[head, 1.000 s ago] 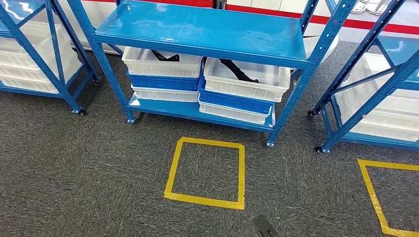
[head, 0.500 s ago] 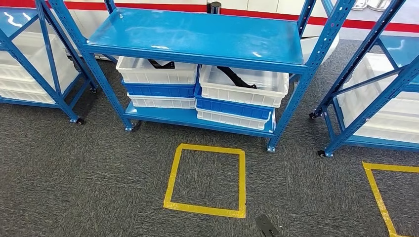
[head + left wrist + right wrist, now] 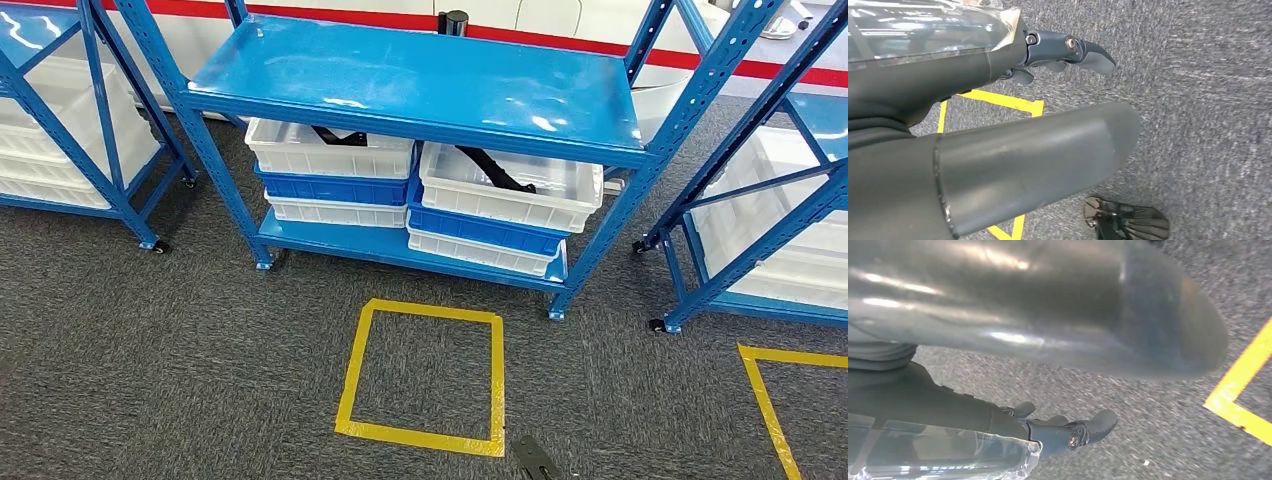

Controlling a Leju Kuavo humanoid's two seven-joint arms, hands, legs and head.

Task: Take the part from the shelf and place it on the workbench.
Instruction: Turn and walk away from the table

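Observation:
The blue shelf rack (image 3: 420,80) stands ahead on the grey carpet. On its lower board are stacked white and blue bins. A black part (image 3: 335,135) lies in the top left white bin (image 3: 330,155), and another black part (image 3: 492,168) lies in the top right white bin (image 3: 510,190). Both parts are half hidden by the upper board. My left hand (image 3: 1063,50) hangs over the carpet with its fingers stretched out and nothing in it. My right hand (image 3: 1068,432) also hangs over the carpet, fingers apart and holding nothing.
A yellow tape square (image 3: 425,375) marks the floor in front of the rack. Another blue rack with white bins (image 3: 70,120) stands to the left, and one more (image 3: 770,220) to the right. A second yellow tape outline (image 3: 775,410) lies at the right edge.
The whole picture has shifted a little: the camera has moved and the rack now sits slightly lower and further right in the head view. The things themselves have not moved.

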